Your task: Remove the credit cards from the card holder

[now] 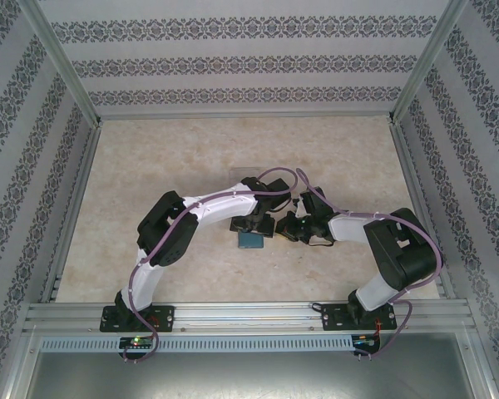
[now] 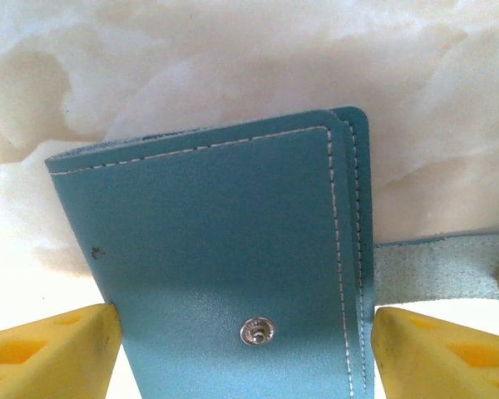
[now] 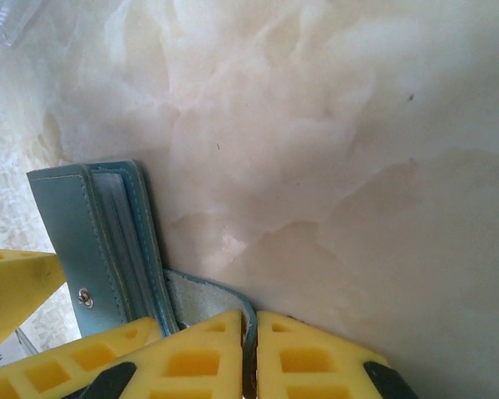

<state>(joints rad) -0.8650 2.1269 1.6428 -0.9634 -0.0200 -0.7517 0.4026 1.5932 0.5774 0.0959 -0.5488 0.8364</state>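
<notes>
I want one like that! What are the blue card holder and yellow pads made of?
Card holder: probably smooth leather or faux leather, with white stitching, a metal snap, a fuzzy strap. Yellow pads: matte plastic or rubber, with moulded hollows.

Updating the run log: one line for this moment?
left end effector open astride holder | right end effector shut on strap | holder folded

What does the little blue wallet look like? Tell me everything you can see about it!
The card holder is a teal-blue wallet that looks like leather, with pale stitching along its edges and a silver snap stud. It lies folded shut on the marbled table. Its strap sticks out to one side, pinched in the shut right gripper. The open left gripper straddles it, with a yellow finger close by each edge.
</notes>
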